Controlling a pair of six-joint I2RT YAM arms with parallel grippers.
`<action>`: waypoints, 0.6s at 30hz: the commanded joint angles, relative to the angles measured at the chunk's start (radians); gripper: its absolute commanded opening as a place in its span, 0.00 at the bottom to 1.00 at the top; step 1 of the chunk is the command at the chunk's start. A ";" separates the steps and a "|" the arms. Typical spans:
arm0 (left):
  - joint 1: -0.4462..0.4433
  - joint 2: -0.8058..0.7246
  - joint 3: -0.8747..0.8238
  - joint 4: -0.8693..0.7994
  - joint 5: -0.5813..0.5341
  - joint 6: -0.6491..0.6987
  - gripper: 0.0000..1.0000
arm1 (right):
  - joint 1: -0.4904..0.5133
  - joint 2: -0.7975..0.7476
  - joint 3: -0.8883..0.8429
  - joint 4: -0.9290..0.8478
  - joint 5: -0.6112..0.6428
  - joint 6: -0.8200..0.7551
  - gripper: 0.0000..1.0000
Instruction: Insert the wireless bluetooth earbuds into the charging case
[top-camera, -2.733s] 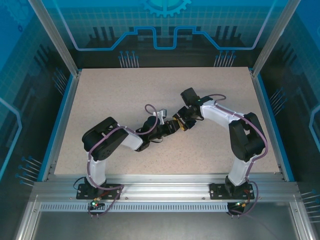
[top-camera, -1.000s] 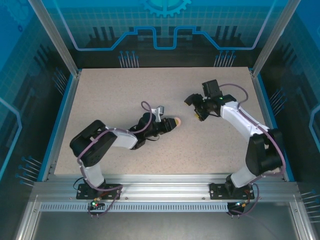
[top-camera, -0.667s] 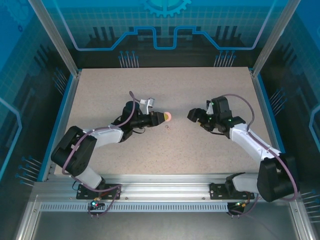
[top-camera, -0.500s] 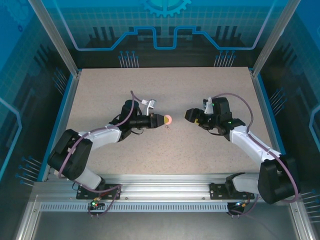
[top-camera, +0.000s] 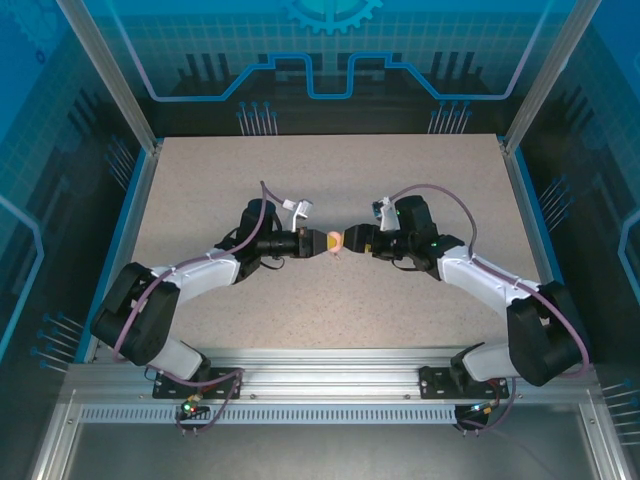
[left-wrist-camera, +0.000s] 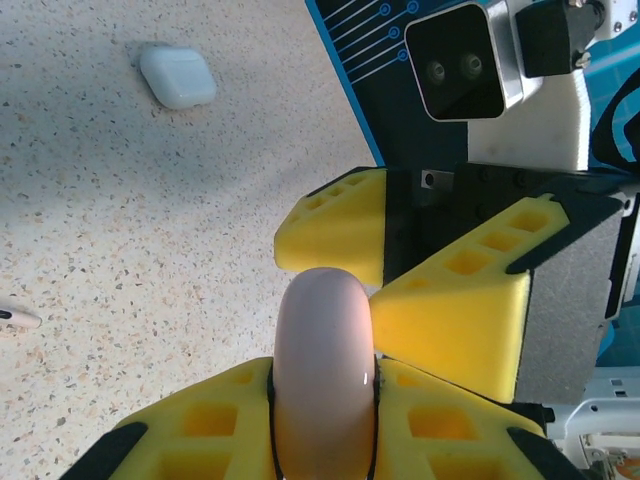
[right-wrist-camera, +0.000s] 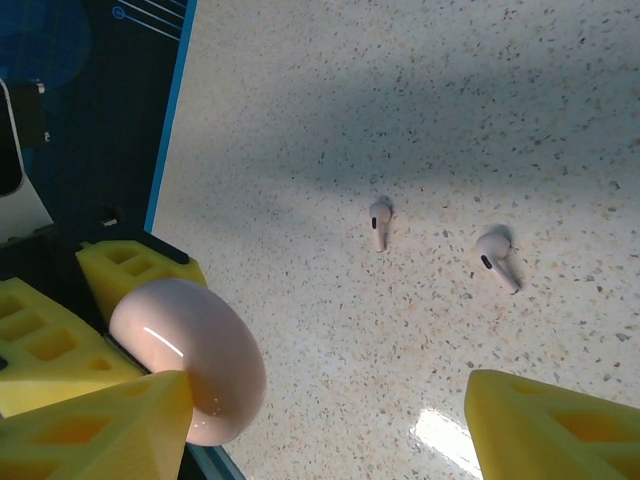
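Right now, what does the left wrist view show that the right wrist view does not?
Left wrist, not right wrist: a shut white case lying on the table, and the other arm's camera. Right wrist, not left wrist: two whole earbuds lying apart on the table. Both: the pink case clamped in the left gripper, with the open right gripper close to it.
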 joint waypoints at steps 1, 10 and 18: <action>0.001 -0.013 0.009 0.047 0.007 -0.015 0.00 | 0.016 0.015 0.019 0.027 -0.001 -0.009 0.73; 0.001 0.011 0.028 0.065 0.006 -0.024 0.00 | 0.021 0.022 0.010 0.036 -0.023 -0.012 0.70; 0.001 0.025 0.038 0.078 0.010 -0.033 0.00 | 0.020 0.070 0.014 0.045 -0.020 -0.003 0.68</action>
